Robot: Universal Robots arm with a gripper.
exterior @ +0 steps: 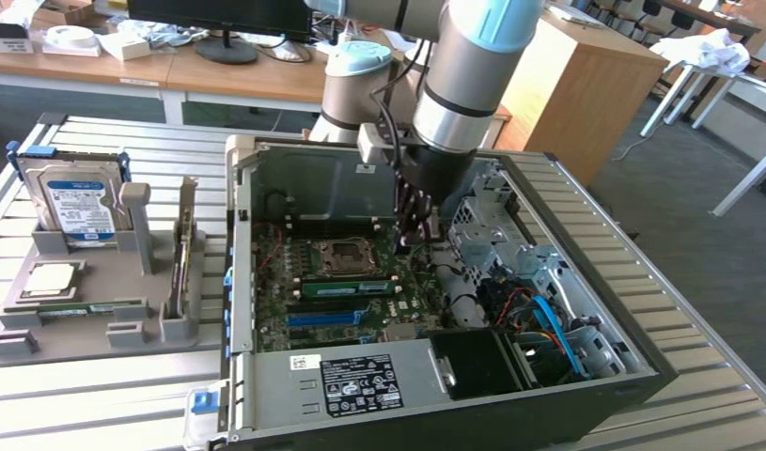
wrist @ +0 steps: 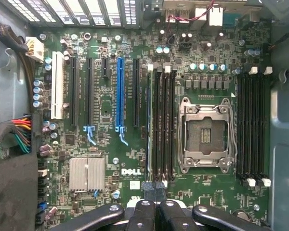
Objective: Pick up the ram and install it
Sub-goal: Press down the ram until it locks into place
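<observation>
Your gripper (exterior: 412, 242) (wrist: 152, 186) is pinched fully closed with nothing between its black fingers. It hangs inside the open metal case (exterior: 314, 183), just above the green motherboard (wrist: 111, 108). The ram (exterior: 345, 286) (wrist: 150, 125) is a thin green stick standing on edge in a black slot, between the square steel-framed processor socket (wrist: 205, 136) and the long blue slot (wrist: 119, 94). The fingertips sit just off one end of it. A ribbed silver heatsink (wrist: 86, 173) lies near. On the slatted table (exterior: 107, 404), beside the case, a grey rack (exterior: 94, 338) holds a hard drive (exterior: 79, 202) upright.
</observation>
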